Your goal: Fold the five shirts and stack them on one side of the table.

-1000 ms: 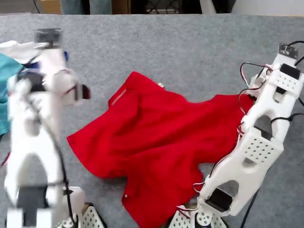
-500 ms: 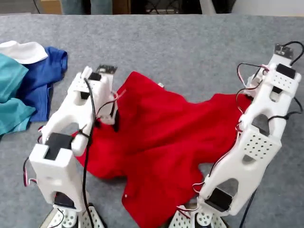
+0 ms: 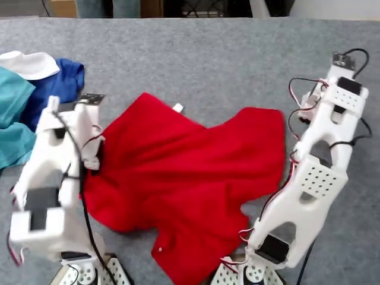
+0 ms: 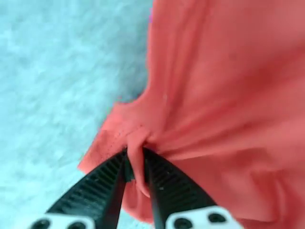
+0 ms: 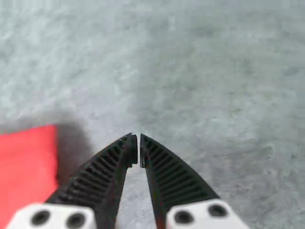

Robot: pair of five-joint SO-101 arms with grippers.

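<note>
A red shirt (image 3: 190, 178) lies crumpled across the middle of the grey table. My left gripper (image 4: 136, 160) is shut on a pinched fold of the red shirt (image 4: 214, 95) at its left edge; in the high view that gripper (image 3: 94, 155) sits at the shirt's left side. My right gripper (image 5: 138, 148) is shut with nothing in it, over bare grey cloth just past a corner of the red shirt (image 5: 24, 167). In the high view the right arm (image 3: 323, 160) stands along the shirt's right side.
A pile of other shirts lies at the far left: a teal one (image 3: 12, 119), a blue one (image 3: 56, 86) and a white one (image 3: 29, 62). The grey table surface (image 3: 237, 65) stretches bare behind the red shirt.
The left arm swung in from the shirt pile and took hold of the red shirt's left edge. The shirt's right side slid left, away from the right arm.
</note>
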